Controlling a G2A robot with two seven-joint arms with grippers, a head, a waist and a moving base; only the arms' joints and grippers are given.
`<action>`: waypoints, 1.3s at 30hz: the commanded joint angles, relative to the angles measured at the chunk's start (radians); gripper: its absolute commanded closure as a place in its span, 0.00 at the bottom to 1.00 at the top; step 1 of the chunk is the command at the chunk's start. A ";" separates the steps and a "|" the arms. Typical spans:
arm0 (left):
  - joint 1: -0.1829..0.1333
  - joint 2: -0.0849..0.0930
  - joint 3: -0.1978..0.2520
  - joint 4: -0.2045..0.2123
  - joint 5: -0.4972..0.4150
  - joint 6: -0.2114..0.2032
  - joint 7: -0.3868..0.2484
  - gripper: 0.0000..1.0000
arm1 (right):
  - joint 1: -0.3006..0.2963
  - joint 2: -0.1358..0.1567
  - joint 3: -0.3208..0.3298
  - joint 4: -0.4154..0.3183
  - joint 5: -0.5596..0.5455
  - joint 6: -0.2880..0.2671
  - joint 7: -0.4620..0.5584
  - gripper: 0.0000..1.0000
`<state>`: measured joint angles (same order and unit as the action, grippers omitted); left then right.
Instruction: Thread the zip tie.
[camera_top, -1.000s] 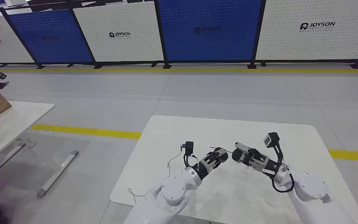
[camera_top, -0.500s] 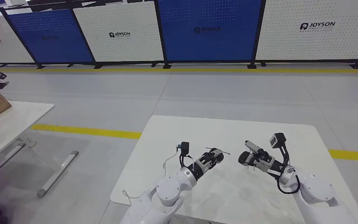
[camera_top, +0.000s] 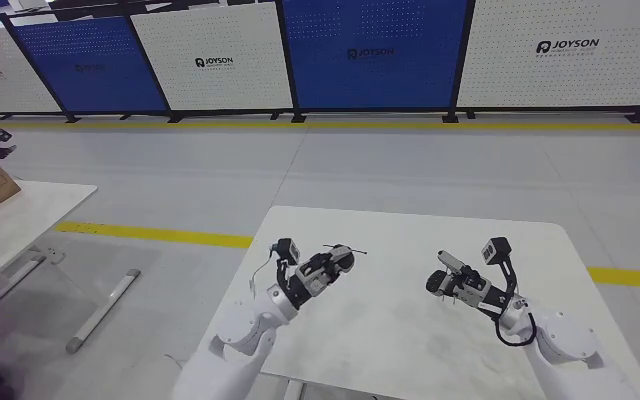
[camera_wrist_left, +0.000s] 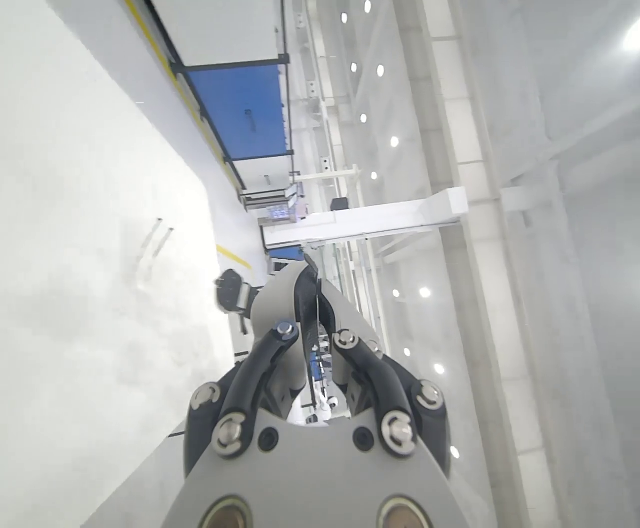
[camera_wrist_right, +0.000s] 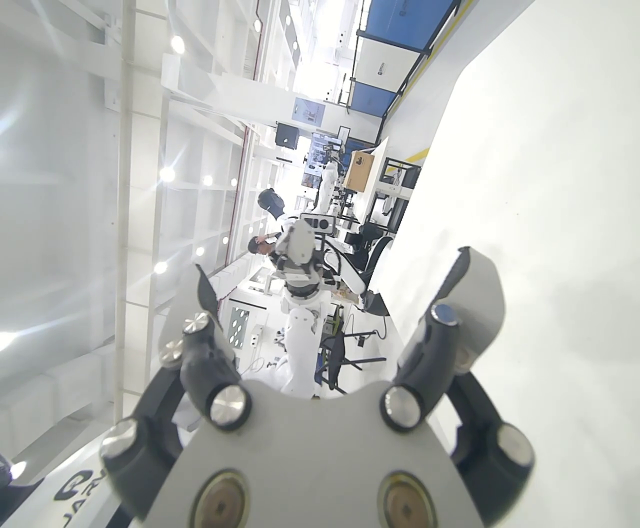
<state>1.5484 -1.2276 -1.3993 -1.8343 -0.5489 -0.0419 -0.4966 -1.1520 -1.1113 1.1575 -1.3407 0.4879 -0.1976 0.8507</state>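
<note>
One thin black plastic zip tie (camera_top: 350, 248) is clamped between the pressed-together fingers of the left gripper (camera_top: 336, 262). It is held above the white, round-cornered table (camera_top: 420, 228), over the table's left half. Its slim strap pokes out past the fingertips as a fine dark line, roughly level with the tabletop. The right gripper (camera_top: 438, 280) hangs over the table's right half with its fingers spread wide apart, holding nothing. A broad stretch of tabletop lies between the two grippers, and more runs on to the table's far edge.
</note>
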 joint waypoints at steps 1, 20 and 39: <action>0.030 0.001 -0.033 -0.043 -0.077 0.013 0.013 1.00 | 0.000 0.000 0.000 0.000 0.000 0.000 0.000 0.00; -0.043 -0.009 -0.042 -0.171 -0.131 -0.089 0.136 1.00 | 0.000 0.000 0.000 0.000 0.000 0.000 0.000 0.00; -0.041 0.004 0.055 -0.092 0.020 0.080 0.012 1.00 | 0.000 0.000 0.000 0.000 0.000 0.000 0.000 0.00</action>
<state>1.5093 -1.2235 -1.3594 -1.9374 -0.5507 0.0326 -0.4830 -1.1520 -1.1113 1.1575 -1.3407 0.4879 -0.1976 0.8507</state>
